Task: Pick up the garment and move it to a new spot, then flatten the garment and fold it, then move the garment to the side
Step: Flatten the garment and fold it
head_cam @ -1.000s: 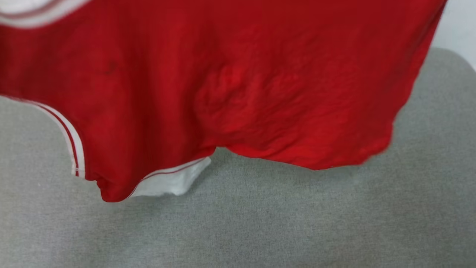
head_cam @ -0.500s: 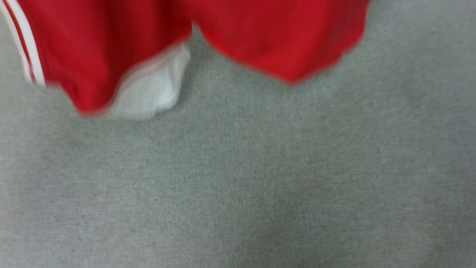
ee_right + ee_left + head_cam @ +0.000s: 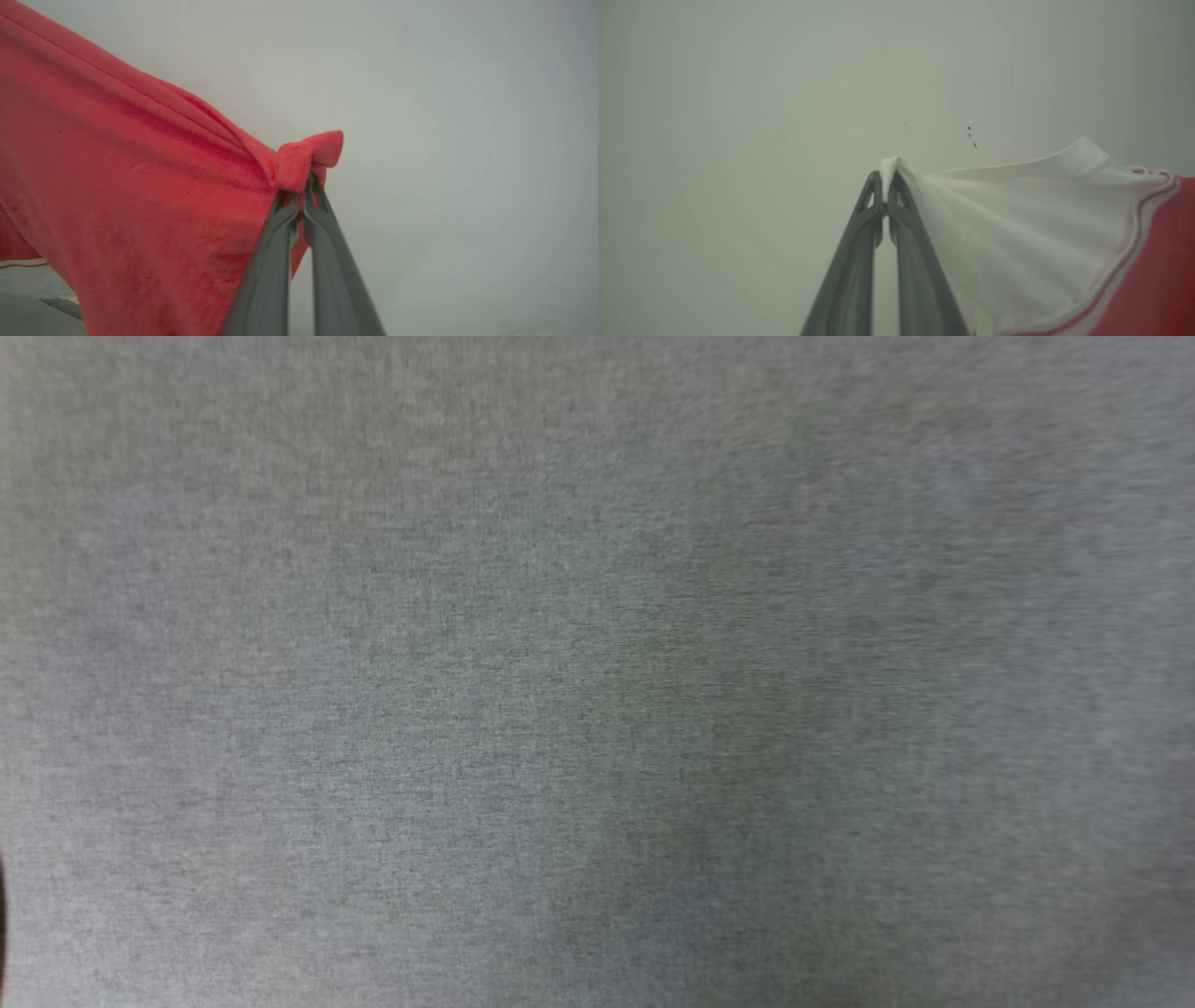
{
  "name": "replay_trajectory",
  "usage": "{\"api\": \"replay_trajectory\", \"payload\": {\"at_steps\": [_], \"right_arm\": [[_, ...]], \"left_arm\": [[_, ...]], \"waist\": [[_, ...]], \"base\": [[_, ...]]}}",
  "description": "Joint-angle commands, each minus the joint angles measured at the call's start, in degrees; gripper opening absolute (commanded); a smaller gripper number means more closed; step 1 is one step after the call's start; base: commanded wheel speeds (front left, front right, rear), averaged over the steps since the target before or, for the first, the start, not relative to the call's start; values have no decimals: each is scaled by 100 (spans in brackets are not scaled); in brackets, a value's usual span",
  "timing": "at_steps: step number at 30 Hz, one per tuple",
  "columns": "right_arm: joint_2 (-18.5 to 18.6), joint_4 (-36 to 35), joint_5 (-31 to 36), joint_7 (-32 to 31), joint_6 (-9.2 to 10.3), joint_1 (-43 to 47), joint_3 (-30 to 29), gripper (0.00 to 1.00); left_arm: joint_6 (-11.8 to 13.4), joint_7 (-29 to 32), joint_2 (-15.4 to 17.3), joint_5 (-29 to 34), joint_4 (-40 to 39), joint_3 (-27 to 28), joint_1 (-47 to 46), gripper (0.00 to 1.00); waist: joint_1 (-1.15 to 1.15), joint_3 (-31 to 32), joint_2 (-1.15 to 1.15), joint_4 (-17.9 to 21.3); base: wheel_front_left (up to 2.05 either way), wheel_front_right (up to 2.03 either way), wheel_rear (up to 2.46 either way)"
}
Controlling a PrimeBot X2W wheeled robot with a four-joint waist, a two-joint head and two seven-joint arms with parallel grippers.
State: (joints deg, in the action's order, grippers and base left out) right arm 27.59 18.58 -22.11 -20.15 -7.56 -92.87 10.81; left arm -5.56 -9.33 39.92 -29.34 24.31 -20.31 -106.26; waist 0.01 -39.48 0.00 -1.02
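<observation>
Garment (image 3: 140, 186), edges beyond both wrist views

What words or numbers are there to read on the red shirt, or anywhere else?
There are no words or numbers that can be read.
The red shirt shows only plain cloth here, and its white sleeve is blank.
The tiny dark marks on the wall are too small to read and may be only specks.
The gray surface has no writing.
</observation>
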Motion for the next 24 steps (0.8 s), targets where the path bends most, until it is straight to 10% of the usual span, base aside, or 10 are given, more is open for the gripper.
{"api": "replay_trajectory", "payload": {"at_steps": [1, 11, 24], "right_arm": [[-6, 264, 65, 194, 14, -74, -18, 0], [-12, 1035, -54, 1166, 12, 872, 273, 0], [186, 1518, -833, 1825, 10, 3955, 1609, 0]], "left_arm": [[-5, -188, -56, 9, 276, -2, -110, 0], [-145, -593, -602, 38, 822, -413, 1178, 0], [-180, -599, -1106, -15, -37, -671, 5653, 0]], "waist": [[-1, -291, 0, -182], [-1, -239, 0, -435], [-1, 1526, 0, -520]], "base": [[0, 0, 0], [0, 0, 0], [0, 0, 0]]}}
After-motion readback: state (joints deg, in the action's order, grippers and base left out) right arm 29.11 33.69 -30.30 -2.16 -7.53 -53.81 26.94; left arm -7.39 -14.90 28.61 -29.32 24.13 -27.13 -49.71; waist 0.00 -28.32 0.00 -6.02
